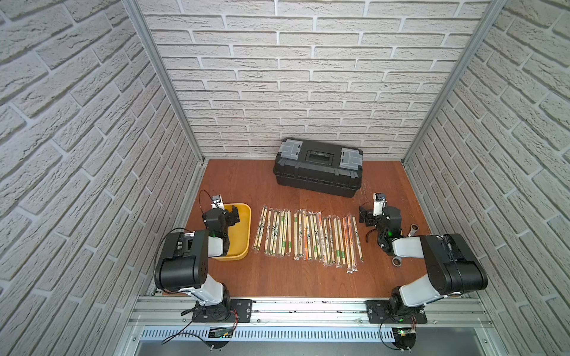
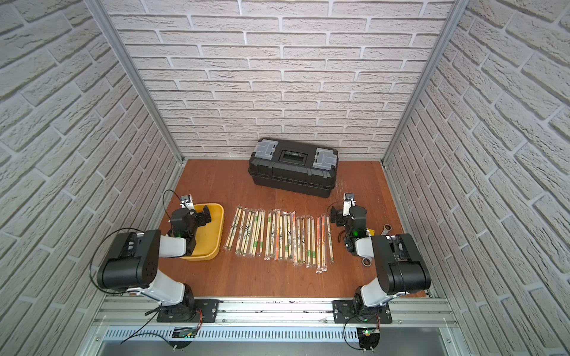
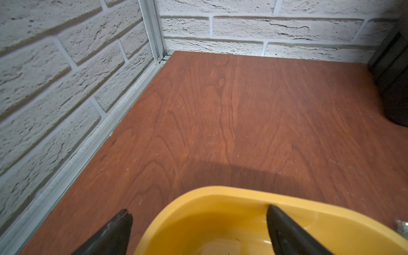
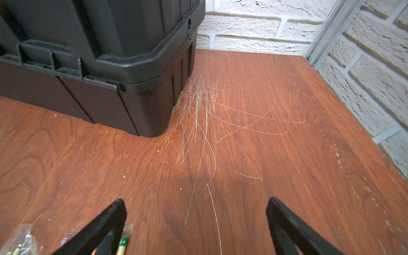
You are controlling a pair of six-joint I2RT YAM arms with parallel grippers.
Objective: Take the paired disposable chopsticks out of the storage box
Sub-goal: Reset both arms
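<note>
Nearest us, the paired disposable chopsticks (image 1: 308,239) lie side by side in a row on the wooden surface (image 1: 277,277). They are outside the storage box (image 1: 242,237), which sits just beside the row's left end. Our left fingers (image 3: 117,231) are spread wide with nothing between them, one over the box's interior and one outside its left rim. Our right fingers (image 4: 103,229) are also spread wide and empty, above the surface by the row's right end. A metal wrench (image 1: 397,262) pokes from under the right arm. Farthest back, a closed black toolbox (image 1: 317,174) stands by the brick wall (image 1: 308,92).
</note>
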